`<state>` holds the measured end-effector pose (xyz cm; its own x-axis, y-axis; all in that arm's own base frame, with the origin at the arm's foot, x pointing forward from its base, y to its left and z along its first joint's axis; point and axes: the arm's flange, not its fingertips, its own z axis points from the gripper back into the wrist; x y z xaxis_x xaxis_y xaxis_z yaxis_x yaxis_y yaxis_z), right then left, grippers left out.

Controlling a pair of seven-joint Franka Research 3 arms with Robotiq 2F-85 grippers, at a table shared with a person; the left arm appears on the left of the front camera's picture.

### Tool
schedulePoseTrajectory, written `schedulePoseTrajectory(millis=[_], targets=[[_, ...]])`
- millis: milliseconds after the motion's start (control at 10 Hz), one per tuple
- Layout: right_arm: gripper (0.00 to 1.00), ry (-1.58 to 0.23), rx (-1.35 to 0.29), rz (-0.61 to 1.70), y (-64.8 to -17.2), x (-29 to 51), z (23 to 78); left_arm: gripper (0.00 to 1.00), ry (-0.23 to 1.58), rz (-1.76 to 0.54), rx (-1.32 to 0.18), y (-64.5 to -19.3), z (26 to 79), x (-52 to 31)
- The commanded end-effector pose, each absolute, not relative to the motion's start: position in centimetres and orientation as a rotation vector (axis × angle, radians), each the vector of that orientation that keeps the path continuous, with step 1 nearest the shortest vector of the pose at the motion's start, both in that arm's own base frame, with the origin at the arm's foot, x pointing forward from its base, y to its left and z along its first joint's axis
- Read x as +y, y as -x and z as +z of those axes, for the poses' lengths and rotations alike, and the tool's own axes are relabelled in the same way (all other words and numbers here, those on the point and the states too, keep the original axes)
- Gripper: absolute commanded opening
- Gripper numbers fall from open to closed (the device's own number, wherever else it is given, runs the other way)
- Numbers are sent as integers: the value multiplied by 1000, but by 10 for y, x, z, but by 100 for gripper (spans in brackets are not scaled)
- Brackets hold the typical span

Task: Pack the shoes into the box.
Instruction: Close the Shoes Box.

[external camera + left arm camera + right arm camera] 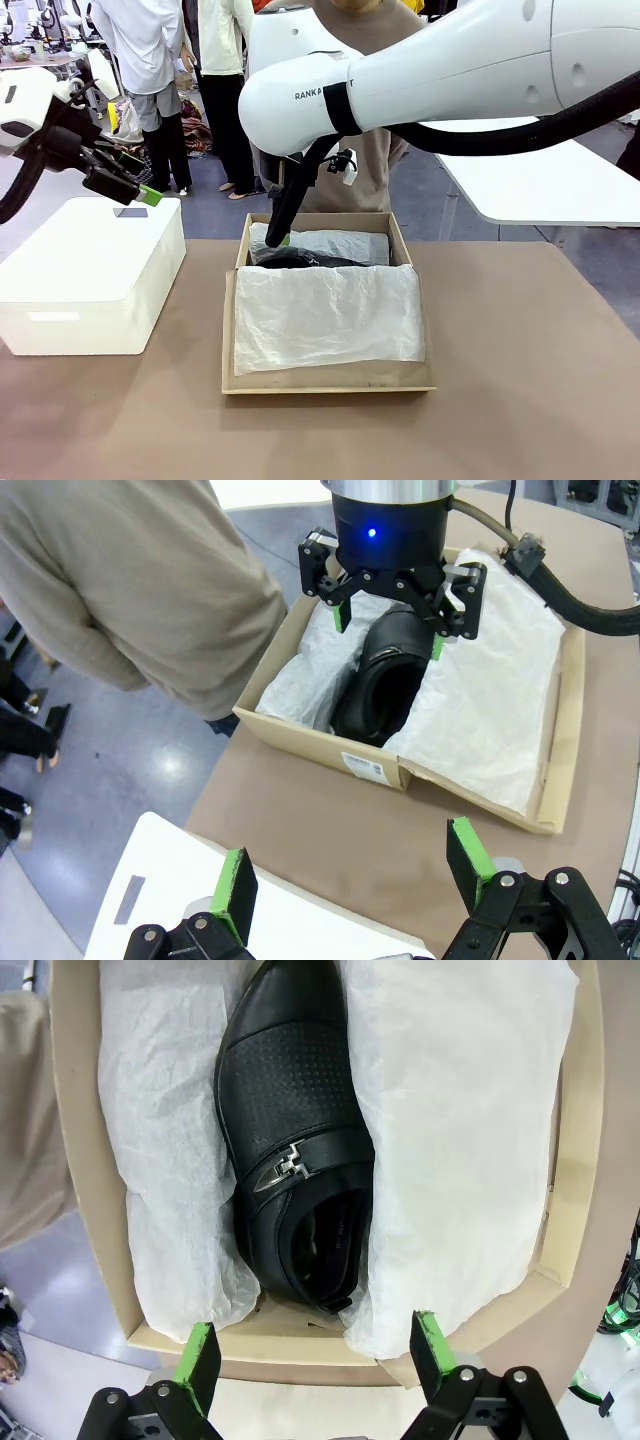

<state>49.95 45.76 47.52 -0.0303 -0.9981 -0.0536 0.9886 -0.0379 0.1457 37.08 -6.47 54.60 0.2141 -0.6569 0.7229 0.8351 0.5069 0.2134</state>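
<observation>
On the brown bench point(520, 400) nearest you, the tan cardboard shoebox point(325, 381) sits open, with white tissue paper point(325, 315) over its near part; a black leather dress shoe point(295, 1150) lies along the far side, long axis crosswise, heel toward the robot's left, toe right; the right gripper point(312, 1332) hangs over the heel, jaws spread, empty; the left gripper point(140, 178), jaws apart, hovers above the white plastic box point(90, 270).

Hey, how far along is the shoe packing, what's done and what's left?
Done: one black leather dress shoe lies in the tan cardboard box, between folds of white tissue paper. In hand: nothing; the right gripper hangs open over that shoe, the left gripper open above the white plastic box. Left: probably the other shoe, unless tissue hides it.
</observation>
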Motion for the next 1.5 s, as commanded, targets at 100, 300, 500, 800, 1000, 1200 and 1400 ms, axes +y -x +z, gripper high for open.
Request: schedulePoseTrajectory(millis=[100,300,500,800,1000,1200,1400], targets=[[100,-141,-49,-1534,-491,453,485,100,253,-1063,-871,-372,545,-63],[100,-88,-56,-1328,-475,431,506,100,253,-1063,-871,-372,545,-63],[100,-77,-86,-1157,-467,397,525,100,253,-1063,-871,-372,545,-63],[100,-35,-64,-819,-467,338,545,100,253,-1063,-871,-372,545,-63],[100,53,-71,-589,-471,313,547,100,253,-1063,-871,-372,545,-63],[100,139,-85,-422,-473,296,546,100,253,-1063,-871,-372,545,-63],[100,187,-102,-367,-472,291,541,100,253,-1063,-871,-372,545,-63]])
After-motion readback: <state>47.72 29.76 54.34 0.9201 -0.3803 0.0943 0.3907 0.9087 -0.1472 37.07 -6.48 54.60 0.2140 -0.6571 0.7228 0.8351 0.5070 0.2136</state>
